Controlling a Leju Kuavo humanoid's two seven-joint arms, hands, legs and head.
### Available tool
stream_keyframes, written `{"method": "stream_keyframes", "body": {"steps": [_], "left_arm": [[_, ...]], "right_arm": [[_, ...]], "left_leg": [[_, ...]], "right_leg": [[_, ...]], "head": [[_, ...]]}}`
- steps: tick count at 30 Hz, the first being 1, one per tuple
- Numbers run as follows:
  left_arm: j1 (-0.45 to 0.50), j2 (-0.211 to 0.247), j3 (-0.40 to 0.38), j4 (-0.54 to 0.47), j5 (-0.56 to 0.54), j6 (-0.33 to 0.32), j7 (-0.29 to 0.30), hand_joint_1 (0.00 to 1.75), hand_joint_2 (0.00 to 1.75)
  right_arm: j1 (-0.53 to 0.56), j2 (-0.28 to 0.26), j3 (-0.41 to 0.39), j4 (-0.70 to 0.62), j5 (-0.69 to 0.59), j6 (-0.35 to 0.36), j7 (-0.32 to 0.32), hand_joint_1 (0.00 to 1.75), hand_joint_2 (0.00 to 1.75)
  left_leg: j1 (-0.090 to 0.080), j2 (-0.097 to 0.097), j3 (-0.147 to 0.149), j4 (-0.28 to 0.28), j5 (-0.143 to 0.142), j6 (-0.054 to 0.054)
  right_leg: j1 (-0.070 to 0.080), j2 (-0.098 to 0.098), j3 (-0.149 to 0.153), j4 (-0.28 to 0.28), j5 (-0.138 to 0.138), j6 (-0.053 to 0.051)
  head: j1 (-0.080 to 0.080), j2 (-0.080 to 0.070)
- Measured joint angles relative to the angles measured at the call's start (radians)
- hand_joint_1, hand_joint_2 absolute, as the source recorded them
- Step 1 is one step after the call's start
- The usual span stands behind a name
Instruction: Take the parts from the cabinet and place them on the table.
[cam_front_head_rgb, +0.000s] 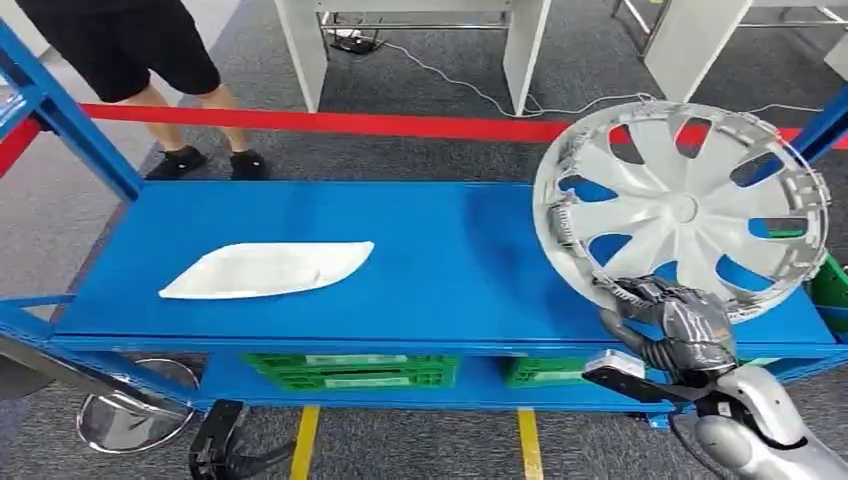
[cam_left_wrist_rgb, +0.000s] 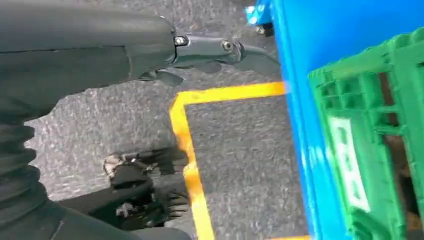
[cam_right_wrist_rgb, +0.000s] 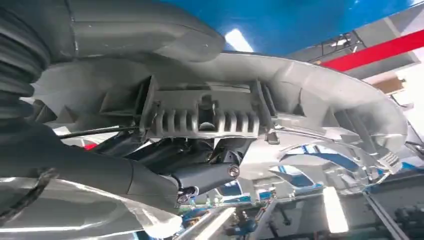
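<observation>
1. The blue surface (cam_front_head_rgb: 440, 260) is a smooth, glossy shelf deck on a blue metal frame, reaching away from the right hand (cam_front_head_rgb: 672, 322) towards the far side and across to its left.
2. The right hand grips the near rim of a silver wheel cover (cam_front_head_rgb: 683, 208), a round plastic part with curved spokes and clipped edging, tilted up above the surface.
3. In the right wrist view its fingers (cam_right_wrist_rgb: 200, 172) wrap the ribbed inside of the rim.
4. Well to the left of that hand, a flat white part (cam_front_head_rgb: 268, 270) with pointed ends lies on the surface.
5. Below the hand, green slatted crates (cam_front_head_rgb: 352, 372) sit on a lower shelf.
6. The left hand (cam_left_wrist_rgb: 215, 50) hangs over grey carpet (cam_left_wrist_rgb: 245, 150) marked with yellow tape (cam_left_wrist_rgb: 192, 165), its fingers loosely apart and holding nothing.
7. Beyond the surface runs a red bar (cam_front_head_rgb: 330, 122), with a person's legs (cam_front_head_rgb: 190, 110) and white table legs (cam_front_head_rgb: 525, 50) behind it.
</observation>
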Motion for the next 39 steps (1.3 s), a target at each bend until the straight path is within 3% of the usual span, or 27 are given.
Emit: {"method": "stream_keyframes", "body": {"steps": [1, 3, 5, 6, 7, 8, 11, 12, 13, 15, 17, 19, 21, 22, 23, 24, 26, 27, 29, 31, 32, 33, 35, 36, 37, 38, 39], "left_arm": [[0.000, 0.000, -0.001, 0.000, 0.000, 0.000, 0.000, 0.00, 1.75], [0.001, 0.000, -0.004, 0.000, 0.000, 0.000, 0.000, 0.00, 1.75], [0.000, -0.001, -0.007, 0.000, 0.000, -0.001, 0.000, 0.00, 1.75], [0.000, 0.000, -0.007, 0.000, 0.000, -0.001, 0.000, 0.00, 1.75], [-0.001, 0.001, -0.007, 0.000, 0.000, 0.000, 0.000, 0.00, 1.75], [0.000, 0.001, -0.007, 0.000, 0.000, 0.000, 0.000, 0.00, 1.75], [0.002, 0.003, -0.008, 0.000, -0.005, 0.000, 0.000, 0.00, 1.75], [0.004, 0.006, -0.008, 0.000, -0.007, 0.000, 0.000, 0.00, 1.75], [0.005, 0.006, -0.008, 0.000, -0.008, 0.000, 0.001, 0.00, 1.75], [0.004, 0.007, -0.009, 0.000, -0.014, 0.000, 0.002, 0.00, 1.75], [0.004, 0.007, -0.012, 0.000, -0.020, 0.000, 0.003, 0.00, 1.75], [0.004, 0.008, -0.014, 0.000, -0.026, 0.000, 0.006, 0.00, 1.75], [0.001, 0.009, -0.015, 0.000, -0.029, 0.000, 0.006, 0.00, 1.75], [-0.003, 0.016, -0.015, 0.000, -0.032, 0.000, 0.006, 0.00, 1.75], [-0.004, 0.017, -0.016, 0.000, -0.037, -0.001, 0.007, 0.00, 1.75], [-0.004, 0.017, -0.017, 0.000, -0.039, -0.001, 0.008, 0.00, 1.75], [-0.005, 0.018, -0.022, 0.000, -0.042, -0.001, 0.013, 0.00, 1.75], [-0.004, 0.017, -0.024, 0.000, -0.044, -0.001, 0.015, 0.00, 1.75], [-0.008, 0.018, -0.027, 0.000, -0.047, -0.002, 0.019, 0.00, 1.75], [-0.007, 0.017, -0.030, 0.000, -0.046, -0.002, 0.020, 0.00, 1.75], [-0.007, 0.018, -0.031, 0.000, -0.047, -0.002, 0.020, 0.00, 1.75], [-0.007, 0.017, -0.031, 0.000, -0.048, -0.002, 0.021, 0.00, 1.75], [-0.007, 0.016, -0.032, 0.000, -0.048, -0.004, 0.024, 0.00, 1.75], [-0.007, 0.015, -0.032, 0.000, -0.048, -0.004, 0.024, 0.00, 1.75], [-0.008, 0.015, -0.032, 0.000, -0.048, -0.004, 0.024, 0.00, 1.75], [-0.008, 0.019, -0.033, 0.000, -0.049, -0.004, 0.024, 0.00, 1.75], [-0.008, 0.018, -0.033, 0.000, -0.051, -0.004, 0.024, 0.00, 1.75]], "right_arm": [[0.001, 0.001, 0.001, 0.000, 0.000, 0.000, -0.001, 1.75, 1.75], [0.001, 0.002, 0.002, 0.000, 0.000, 0.000, -0.001, 1.75, 1.75], [0.001, 0.002, 0.002, 0.000, -0.001, 0.000, 0.000, 1.75, 1.75], [0.000, 0.002, 0.002, 0.000, -0.001, 0.000, 0.000, 1.75, 1.75], [-0.002, 0.003, 0.003, 0.000, -0.001, 0.000, 0.000, 1.75, 1.75], [0.000, 0.003, 0.002, -0.002, -0.001, 0.000, -0.001, 1.75, 1.75], [0.000, 0.005, 0.003, -0.002, -0.004, -0.002, -0.004, 1.75, 1.75], [-0.001, 0.005, 0.003, -0.002, -0.007, -0.002, -0.006, 1.75, 1.75], [0.000, 0.005, 0.003, -0.003, -0.008, -0.003, -0.008, 1.75, 1.75], [0.000, 0.007, 0.003, -0.005, -0.009, -0.003, -0.013, 1.75, 1.75], [0.001, 0.007, 0.004, -0.005, -0.009, -0.003, -0.018, 1.75, 1.75], [0.003, 0.007, 0.005, -0.005, -0.011, -0.004, -0.028, 1.75, 1.75], [0.003, 0.007, 0.006, -0.006, -0.018, -0.004, -0.038, 1.75, 1.75], [0.004, 0.008, 0.005, -0.007, -0.021, -0.005, -0.042, 1.75, 1.75], [0.003, 0.008, 0.005, -0.008, -0.022, -0.007, -0.043, 1.75, 1.75], [0.002, 0.008, 0.005, -0.008, -0.022, -0.008, -0.045, 1.75, 1.75], [0.004, 0.008, 0.008, -0.009, -0.024, -0.009, -0.052, 1.75, 1.75], [0.006, 0.007, 0.007, -0.010, -0.026, -0.009, -0.053, 1.75, 1.75], [0.007, 0.007, 0.008, -0.011, -0.031, -0.009, -0.057, 1.75, 1.75], [0.007, 0.007, 0.008, -0.011, -0.035, -0.009, -0.065, 1.75, 1.75], [0.009, 0.007, 0.008, -0.011, -0.036, -0.009, -0.068, 1.75, 1.75], [0.010, 0.007, 0.009, -0.011, -0.037, -0.009, -0.071, 1.75, 1.75], [0.009, 0.007, 0.009, -0.011, -0.041, -0.008, -0.072, 1.75, 1.75], [0.007, 0.007, 0.009, -0.011, -0.042, -0.008, -0.072, 1.75, 1.75], [0.005, 0.007, 0.009, -0.011, -0.042, -0.008, -0.072, 1.75, 1.75], [0.002, 0.007, 0.010, -0.012, -0.042, -0.008, -0.073, 1.75, 1.75], [0.002, 0.007, 0.009, -0.014, -0.043, -0.008, -0.074, 1.75, 1.75]], "left_leg": [[0.000, 0.000, -0.009, 0.000, 0.007, -0.001], [0.002, 0.001, -0.025, 0.001, 0.020, -0.006], [0.007, 0.001, -0.043, 0.007, 0.032, -0.016], [0.010, 0.001, -0.053, 0.017, 0.037, -0.022], [0.004, -0.001, -0.063, 0.020, 0.042, -0.030], [0.003, -0.002, -0.067, 0.025, 0.049, -0.034], [0.003, -0.005, -0.075, 0.026, 0.072, -0.043], [0.007, -0.004, -0.080, 0.033, 0.050, -0.050], [0.007, -0.003, -0.090, 0.069, -0.008, -0.059], [0.011, -0.002, -0.127, 0.220, -0.129, -0.070], [0.012, -0.001, -0.142, 0.348, -0.176, -0.071], [0.011, -0.002, -0.087, 0.312, -0.130, -0.060], [0.002, -0.003, 0.040, 0.134, -0.079, -0.030], [-0.006, -0.005, 0.093, 0.049, -0.100, -0.008], [-0.005, -0.003, 0.124, -0.001, -0.118, -0.002], [-0.011, -0.005, 0.122, -0.004, -0.108, -0.015], [-0.018, -0.005, 0.115, -0.008, -0.094, -0.009], [-0.008, -0.001, 0.114, -0.033, -0.073, -0.008], [-0.005, 0.004, 0.092, -0.037, -0.049, -0.002], [-0.005, 0.005, 0.058, -0.033, -0.025, -0.004], [-0.005, 0.006, 0.045, -0.031, -0.016, -0.005], [-0.004, 0.007, 0.024, -0.027, -0.003, -0.008], [0.002, 0.008, -0.009, -0.015, 0.014, -0.016], [0.006, 0.008, -0.027, -0.003, 0.020, -0.023], [0.003, 0.007, -0.042, 0.013, 0.024, -0.029], [0.001, 0.005, -0.056, 0.025, 0.028, -0.035], [-0.002, 0.005, -0.062, 0.031, 0.036, -0.039]], "right_leg": [[0.000, 0.000, -0.020, 0.065, -0.029, 0.004], [-0.003, -0.001, 0.001, 0.070, -0.010, 0.011], [-0.011, -0.002, 0.105, -0.087, 0.074, 0.018], [-0.016, -0.002, 0.162, -0.183, 0.085, 0.025], [-0.007, 0.000, 0.200, -0.221, 0.054, 0.024], [-0.005, 0.004, 0.183, -0.217, 0.070, 0.000], [-0.004, 0.005, 0.168, -0.212, 0.079, -0.016], [-0.009, 0.000, 0.158, -0.214, 0.090, -0.031], [-0.009, -0.001, 0.147, -0.214, 0.099, -0.042], [-0.008, -0.002, 0.120, -0.213, 0.122, -0.047], [-0.005, -0.002, 0.093, -0.212, 0.142, -0.048], [0.001, -0.002, 0.069, -0.211, 0.160, -0.048], [0.009, -0.001, 0.050, -0.212, 0.178, -0.047], [0.004, -0.003, 0.047, -0.212, 0.184, -0.047], [0.010, -0.003, 0.043, -0.214, 0.193, -0.038], [0.003, -0.005, 0.043, -0.217, 0.202, -0.030], [-0.003, -0.005, 0.043, -0.223, 0.218, -0.017], [0.001, -0.004, 0.037, -0.221, 0.216, -0.014], [0.001, -0.001, 0.002, -0.165, 0.127, -0.011], [-0.003, -0.001, -0.034, -0.009, 0.018, -0.002], [-0.003, -0.001, -0.043, 0.044, 0.000, 0.003], [-0.005, -0.002, -0.038, 0.085, 0.017, 0.007], [-0.012, -0.002, 0.026, 0.025, 0.098, 0.017], [-0.017, -0.003, 0.086, -0.055, 0.127, 0.024], [-0.021, -0.004, 0.146, -0.152, 0.100, 0.034], [-0.013, -0.002, 0.195, -0.213, 0.064, 0.034], [-0.013, 0.001, 0.193, -0.220, 0.054, 0.012]], "head": [[0.000, 0.000], [0.000, 0.000], [0.000, 0.000], [0.000, 0.000], [0.002, 0.000], [0.001, 0.000], [0.002, 0.000], [0.002, 0.000], [-0.004, 0.000], [-0.004, 0.000], [-0.003, 0.000], [-0.004, 0.000], [-0.004, 0.000], [-0.002, 0.000], [-0.001, 0.000], [-0.005, 0.000], [-0.004, 0.000], [-0.003, 0.000], [0.000, 0.000], [-0.002, 0.000], [-0.001, 0.000], [0.000, 0.000], [0.000, 0.000], [0.000, 0.000], [0.001, 0.000], [0.006, 0.000], [0.002, 0.000]]}}
